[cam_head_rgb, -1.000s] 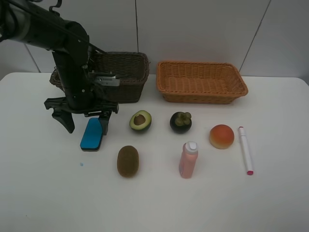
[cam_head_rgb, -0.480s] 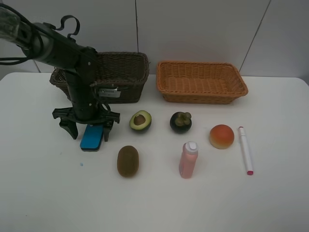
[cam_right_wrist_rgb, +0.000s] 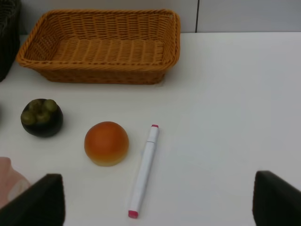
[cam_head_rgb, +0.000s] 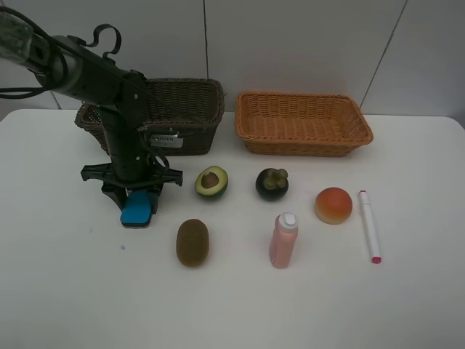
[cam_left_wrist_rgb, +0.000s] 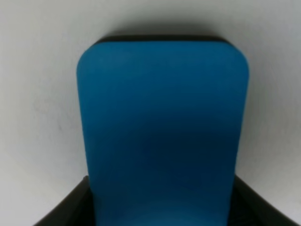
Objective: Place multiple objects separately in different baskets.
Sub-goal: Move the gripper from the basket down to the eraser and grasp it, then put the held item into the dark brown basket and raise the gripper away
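Note:
My left gripper (cam_head_rgb: 134,195) is down on the table, its fingers (cam_left_wrist_rgb: 66,212) closed on the sides of the blue eraser block (cam_head_rgb: 136,209), which fills the left wrist view (cam_left_wrist_rgb: 162,127). On the table lie the halved avocado (cam_head_rgb: 211,181), mangosteen (cam_head_rgb: 272,183), orange bun (cam_head_rgb: 333,205), white-pink marker (cam_head_rgb: 369,226), pink bottle (cam_head_rgb: 283,241) and kiwi (cam_head_rgb: 192,242). The dark brown basket (cam_head_rgb: 192,109) and light orange basket (cam_head_rgb: 304,145) stand at the back. My right gripper (cam_right_wrist_rgb: 160,197) is open and empty, out of the high view. The green pump bottle is out of view.
The right wrist view shows the orange basket (cam_right_wrist_rgb: 99,75), mangosteen (cam_right_wrist_rgb: 41,117), bun (cam_right_wrist_rgb: 106,142), marker (cam_right_wrist_rgb: 144,170) and a corner of the pink bottle (cam_right_wrist_rgb: 9,181). The left arm stands in front of the dark basket.
My left gripper has come down over the blue eraser and its fingers have closed in from wide open onto the eraser's sides. The other items have not moved.

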